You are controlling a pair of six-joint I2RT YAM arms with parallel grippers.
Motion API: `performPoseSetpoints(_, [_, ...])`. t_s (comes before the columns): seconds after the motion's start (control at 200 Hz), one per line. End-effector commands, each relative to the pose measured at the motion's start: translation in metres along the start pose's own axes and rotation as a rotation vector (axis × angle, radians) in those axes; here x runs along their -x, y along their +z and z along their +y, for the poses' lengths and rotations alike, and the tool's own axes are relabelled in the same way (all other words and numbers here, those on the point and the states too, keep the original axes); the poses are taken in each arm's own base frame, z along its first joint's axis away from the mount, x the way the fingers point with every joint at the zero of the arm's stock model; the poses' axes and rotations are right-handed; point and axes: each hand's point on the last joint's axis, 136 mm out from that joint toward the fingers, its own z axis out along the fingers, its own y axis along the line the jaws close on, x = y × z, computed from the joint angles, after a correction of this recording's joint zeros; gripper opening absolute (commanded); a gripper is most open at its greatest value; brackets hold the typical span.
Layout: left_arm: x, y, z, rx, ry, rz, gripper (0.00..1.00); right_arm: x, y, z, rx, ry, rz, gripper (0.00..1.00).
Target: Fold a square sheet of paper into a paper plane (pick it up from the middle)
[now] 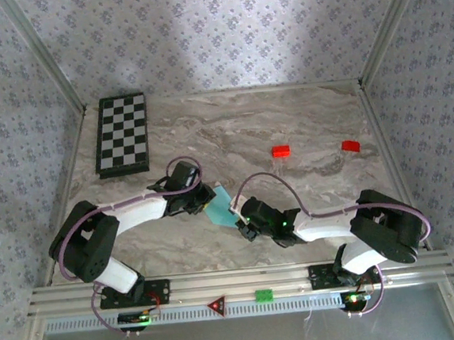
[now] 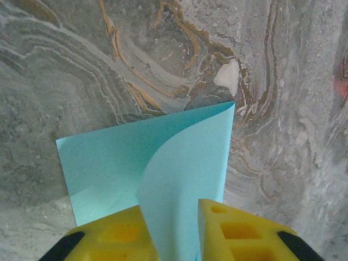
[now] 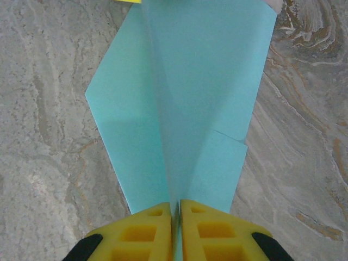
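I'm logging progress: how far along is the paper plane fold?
Done: the paper has a centre crease and angled folds. In hand: right gripper pinches the crease; left gripper straddles a curled flap, jaws apart. Left: flatten that flap and narrow it into a dart.

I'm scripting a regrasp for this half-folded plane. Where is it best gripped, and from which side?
Take the plane on its centre crease, at the narrow end, coming in along the crease, as the right gripper does. The layers meet there in a stiff ridge; the wide flaps curl, so they would likely bend.
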Motion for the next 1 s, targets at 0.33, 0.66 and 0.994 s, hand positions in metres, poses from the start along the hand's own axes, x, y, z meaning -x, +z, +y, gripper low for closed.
performPoseSetpoints(0.33, [-0.003, -0.002, -0.001, -0.018, -0.026, 0.02, 0.11, 0.005, -0.004, -0.008, -0.086, -0.067, 0.001, 0.17])
performPoseSetpoints(0.66, [-0.004, -0.002, -0.009, -0.049, -0.023, 0.035, 0.06, 0.006, -0.002, -0.009, -0.1, -0.074, 0.001, 0.21])
performPoseSetpoints(0.994, [-0.005, -0.004, -0.011, -0.058, -0.024, 0.038, 0.01, 0.004, -0.002, -0.012, -0.127, -0.111, 0.016, 0.23])
